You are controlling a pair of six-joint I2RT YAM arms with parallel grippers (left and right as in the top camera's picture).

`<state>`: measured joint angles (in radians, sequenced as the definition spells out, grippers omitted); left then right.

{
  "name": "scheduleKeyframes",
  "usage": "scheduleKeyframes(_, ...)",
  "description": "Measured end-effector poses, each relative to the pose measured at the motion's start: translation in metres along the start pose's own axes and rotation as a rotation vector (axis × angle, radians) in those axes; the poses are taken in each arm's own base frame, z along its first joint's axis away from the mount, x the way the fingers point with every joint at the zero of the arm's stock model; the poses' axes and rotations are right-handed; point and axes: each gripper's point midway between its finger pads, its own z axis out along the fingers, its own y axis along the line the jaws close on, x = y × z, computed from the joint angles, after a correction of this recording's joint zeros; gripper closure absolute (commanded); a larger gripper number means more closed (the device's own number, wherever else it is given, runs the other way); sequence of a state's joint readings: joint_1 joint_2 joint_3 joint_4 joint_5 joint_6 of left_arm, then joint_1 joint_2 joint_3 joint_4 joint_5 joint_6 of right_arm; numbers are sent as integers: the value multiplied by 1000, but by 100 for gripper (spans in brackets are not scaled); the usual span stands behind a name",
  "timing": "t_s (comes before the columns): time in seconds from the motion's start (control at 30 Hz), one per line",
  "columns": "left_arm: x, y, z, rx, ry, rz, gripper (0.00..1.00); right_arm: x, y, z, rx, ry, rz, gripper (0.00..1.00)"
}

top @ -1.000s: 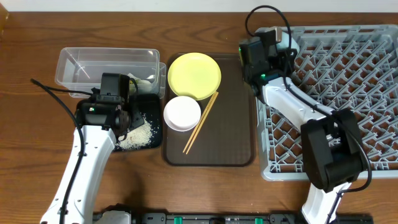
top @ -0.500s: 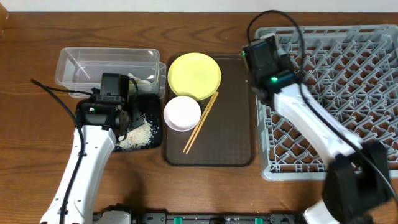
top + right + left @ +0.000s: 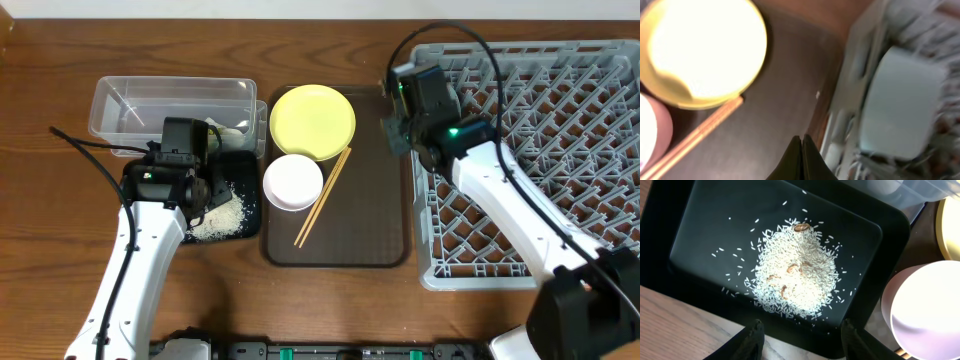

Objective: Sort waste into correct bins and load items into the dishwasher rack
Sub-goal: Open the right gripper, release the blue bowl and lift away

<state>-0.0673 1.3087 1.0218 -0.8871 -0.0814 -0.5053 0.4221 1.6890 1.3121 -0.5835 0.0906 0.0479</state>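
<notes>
The white rice [image 3: 797,275] lies heaped in the shallow black tray [image 3: 715,220], also in the overhead view [image 3: 222,215]. My left gripper [image 3: 802,340] is open and empty over the tray's near edge. The yellow plate [image 3: 312,122], the white bowl [image 3: 293,182] and the chopsticks [image 3: 322,197] are on the brown serving tray [image 3: 340,250]. My right gripper [image 3: 801,139] is shut and empty. It hangs over the serving tray's right side [image 3: 392,135], beside the grey rack [image 3: 560,150]. A pale blurred object [image 3: 900,105] sits in the rack's corner. The blue bowl and green cup are not clearly visible.
The clear tub [image 3: 150,105] stands behind the black tray. A pale crumpled piece [image 3: 224,130] lies at its right end, half hidden by my left arm. The white bowl [image 3: 930,310] is close to the right of the black tray.
My right gripper has moved from the rack's far-left corner leftward and nearer, out over the serving tray's right edge. The left arm has not moved.
</notes>
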Motion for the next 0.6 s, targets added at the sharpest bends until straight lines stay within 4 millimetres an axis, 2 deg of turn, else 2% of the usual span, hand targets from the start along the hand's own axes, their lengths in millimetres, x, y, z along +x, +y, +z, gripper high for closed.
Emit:
scheduleKeyframes(0.1, 0, 0, 0, 0, 0, 0, 48, 16, 3, 13, -15, 68, 13, 99)
scheduleKeyframes(0.27, 0, 0, 0, 0, -1, 0, 47, 30, 1, 27, -15, 126, 32, 99)
scheduleKeyframes(0.6, 0, 0, 0, 0, 0, 0, 47, 28, -41, 29, 163, 113, 95, 99)
